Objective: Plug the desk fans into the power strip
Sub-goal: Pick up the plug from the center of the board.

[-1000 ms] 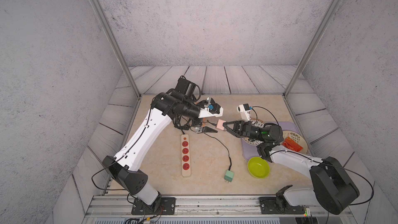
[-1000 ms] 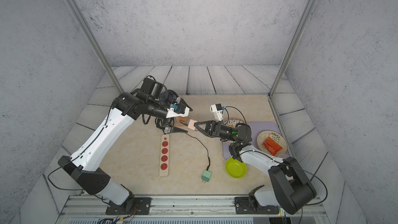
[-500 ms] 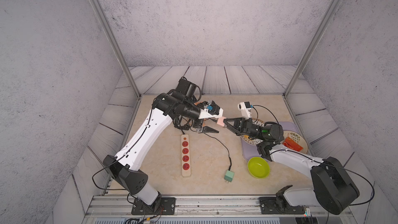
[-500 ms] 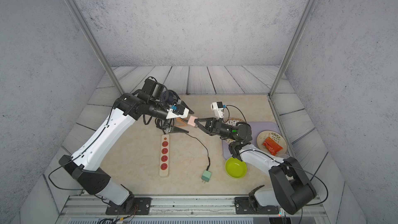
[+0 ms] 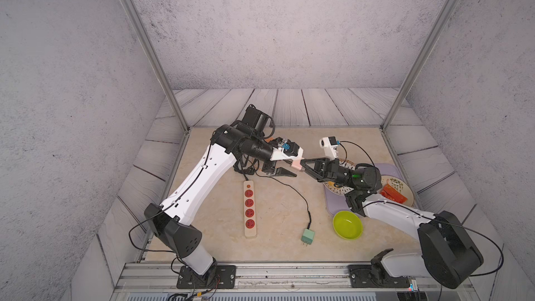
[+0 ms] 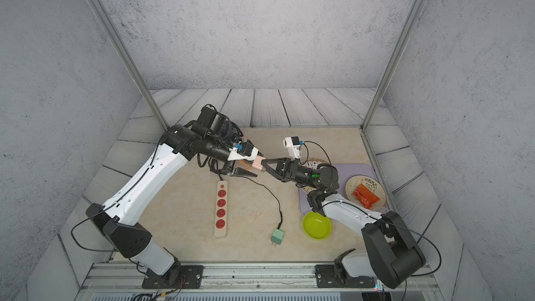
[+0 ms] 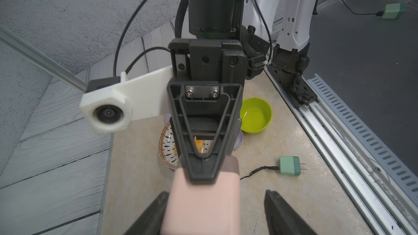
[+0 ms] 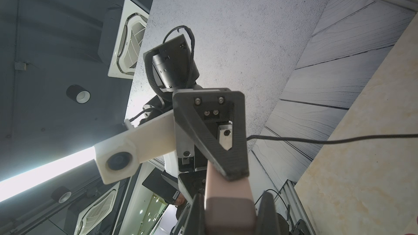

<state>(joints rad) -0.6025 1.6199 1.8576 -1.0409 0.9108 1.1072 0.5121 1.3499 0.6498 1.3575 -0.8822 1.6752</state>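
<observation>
Gripping pink block (image 5: 296, 164) — right end effector (image 5: 302, 164), left end effector (image 7: 217, 213) parted around it, plate (image 6: 351, 184) holding red packet (image 6: 366, 196)

Top views: paired, high over the front rail (image 5: 260, 273), looking down across the table (image 5: 275, 212); coverage nearly identical.
Left wrist view: close behind the left pincer (image 7: 216, 192), facing the right pincer (image 7: 201, 174); shares the green bowl (image 7: 255, 116) with both top views.
Right wrist view: close, tilted up at wall (image 8: 226, 19) and ceiling (image 8: 56, 30); shares the pink block (image 8: 227, 188) with the left wrist view.
</observation>
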